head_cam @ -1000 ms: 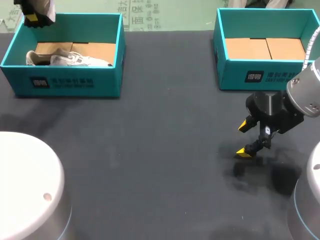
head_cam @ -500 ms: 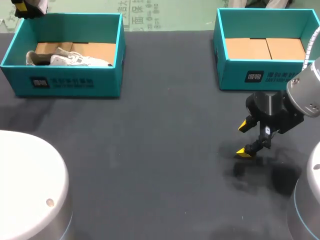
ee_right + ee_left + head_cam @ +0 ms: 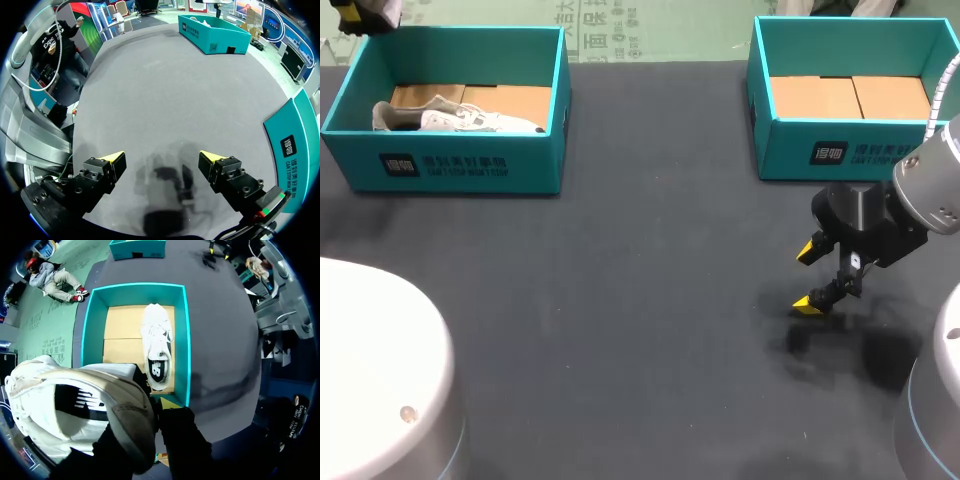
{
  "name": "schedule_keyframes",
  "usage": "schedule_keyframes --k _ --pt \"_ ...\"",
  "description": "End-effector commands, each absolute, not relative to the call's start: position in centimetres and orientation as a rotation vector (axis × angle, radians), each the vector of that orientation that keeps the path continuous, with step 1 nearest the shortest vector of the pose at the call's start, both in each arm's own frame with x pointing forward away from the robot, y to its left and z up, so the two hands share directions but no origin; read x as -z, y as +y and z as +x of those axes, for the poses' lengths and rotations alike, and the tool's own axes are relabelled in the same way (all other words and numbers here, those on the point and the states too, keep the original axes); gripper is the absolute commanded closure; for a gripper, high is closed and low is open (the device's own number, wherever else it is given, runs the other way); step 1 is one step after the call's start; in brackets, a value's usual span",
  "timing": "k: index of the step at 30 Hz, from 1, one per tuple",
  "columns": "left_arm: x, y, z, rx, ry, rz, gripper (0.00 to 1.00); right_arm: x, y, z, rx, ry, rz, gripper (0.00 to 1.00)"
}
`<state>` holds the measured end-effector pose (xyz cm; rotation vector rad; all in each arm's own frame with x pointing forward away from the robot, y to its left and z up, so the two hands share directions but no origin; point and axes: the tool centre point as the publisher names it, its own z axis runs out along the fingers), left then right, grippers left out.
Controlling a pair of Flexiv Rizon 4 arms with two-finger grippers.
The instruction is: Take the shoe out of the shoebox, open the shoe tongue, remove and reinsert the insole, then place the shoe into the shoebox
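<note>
My left gripper (image 3: 355, 12) is high over the far left corner of the left teal shoebox (image 3: 455, 165), almost out of the head view. It is shut on the heel of a white shoe (image 3: 75, 405) with a dark logo, which hangs beside its fingers in the left wrist view (image 3: 159, 412). Straight below, a second white shoe (image 3: 157, 352) lies on the cardboard floor of that shoebox (image 3: 186, 340), also seen from the head view (image 3: 450, 117). My right gripper (image 3: 813, 277) stands open well above the dark table, in front of the right shoebox (image 3: 855, 90), with nothing between its fingers (image 3: 162, 159).
The right shoebox holds only its cardboard floor; its teal wall (image 3: 295, 150) is close beside my right gripper. The dark table (image 3: 620, 300) stretches between the two boxes. My arms' white bases (image 3: 380, 380) fill the near corners.
My left gripper has drifted left with the shoe, nearly leaving the head view. The right arm has not moved.
</note>
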<state>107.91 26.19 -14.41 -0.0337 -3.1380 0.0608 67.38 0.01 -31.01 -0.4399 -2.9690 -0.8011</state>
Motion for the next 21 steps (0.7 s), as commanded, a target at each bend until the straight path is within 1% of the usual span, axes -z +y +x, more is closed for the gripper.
schedule_keyframes --k 1,8,14,21 --pt "14.7 27.5 113.0 -0.102 -3.036 -0.109 1.00 31.0 0.0 67.2 0.800 -2.971 -0.441 0.00" --pt "14.7 27.6 114.9 -0.021 -2.988 -0.571 1.00 31.0 0.0 67.2 0.800 -2.971 -0.441 0.00" --pt "15.0 27.5 113.9 0.092 -2.859 -1.098 1.00 31.0 0.0 67.2 0.800 -2.971 -0.441 0.00" --pt "14.6 28.7 112.9 0.224 -2.713 -1.593 1.00 31.0 0.0 67.2 0.800 -2.971 -0.441 0.00"
